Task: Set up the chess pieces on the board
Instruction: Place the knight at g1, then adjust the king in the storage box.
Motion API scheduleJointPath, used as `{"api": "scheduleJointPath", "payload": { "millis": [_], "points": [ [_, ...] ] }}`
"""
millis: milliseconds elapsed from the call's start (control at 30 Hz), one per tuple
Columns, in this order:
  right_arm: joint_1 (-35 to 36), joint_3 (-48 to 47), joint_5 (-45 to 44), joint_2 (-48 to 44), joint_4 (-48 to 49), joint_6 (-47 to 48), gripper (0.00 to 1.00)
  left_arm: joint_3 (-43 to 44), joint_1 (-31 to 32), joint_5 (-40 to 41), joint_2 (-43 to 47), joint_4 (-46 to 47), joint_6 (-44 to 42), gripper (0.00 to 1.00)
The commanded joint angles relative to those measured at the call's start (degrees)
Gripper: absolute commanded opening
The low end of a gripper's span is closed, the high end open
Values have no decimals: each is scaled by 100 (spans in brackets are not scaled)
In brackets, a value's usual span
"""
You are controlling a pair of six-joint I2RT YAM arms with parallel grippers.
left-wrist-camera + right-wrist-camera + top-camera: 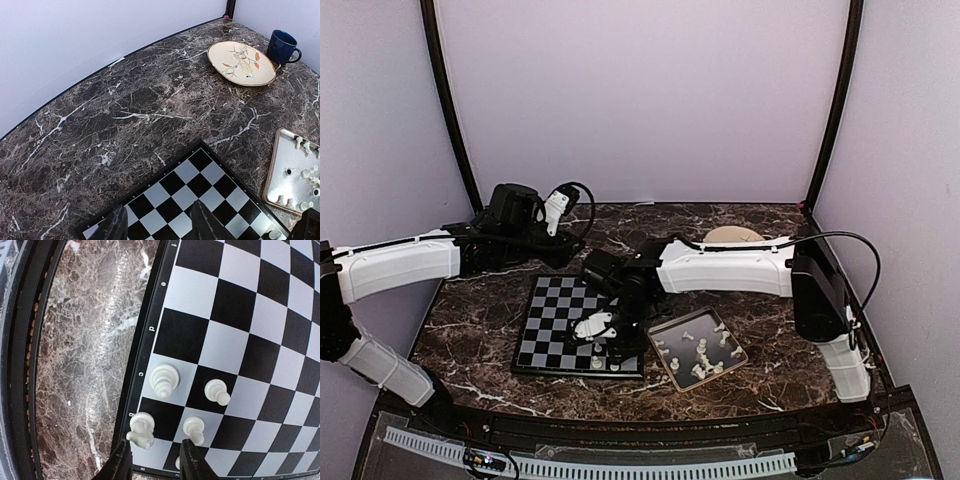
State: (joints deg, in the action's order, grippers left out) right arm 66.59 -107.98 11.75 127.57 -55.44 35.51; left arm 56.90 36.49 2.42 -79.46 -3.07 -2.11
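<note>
The black and grey board (555,320) lies at the table's front centre. Five white chess pieces stand at its near right corner: a knight (142,430), a bishop (164,380) and three pawns (217,391) (194,430). My right gripper (155,460) hovers just above the knight, open, with its left finger close to the knight's head and nothing gripped. More chess pieces (702,350) lie in the metal tray (665,330). My left gripper (157,222) hangs open and empty over the board's far side (200,185).
A beige plate (241,62) with a bird picture and a dark blue mug (282,46) stand at the back right. The tray's rim (272,170) sits just right of the board. A black raised rail runs along the table's near edge.
</note>
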Motion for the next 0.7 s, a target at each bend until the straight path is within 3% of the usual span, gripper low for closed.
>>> {"api": "scheduleJointPath", "payload": {
  "millis": [0,400,667],
  "points": [
    [-148,77,216,-685,-77,-189,34,-88,-13,-69,46,70,-26,46],
    [-1512,3096,293,-2942,736,-155,31,-244,58,-917,-229,17,-18,44],
    [-1999,4418,264,-3579,1270,-211,32,-39,690,-1598,-137,-953,-407,42]
  ]
}}
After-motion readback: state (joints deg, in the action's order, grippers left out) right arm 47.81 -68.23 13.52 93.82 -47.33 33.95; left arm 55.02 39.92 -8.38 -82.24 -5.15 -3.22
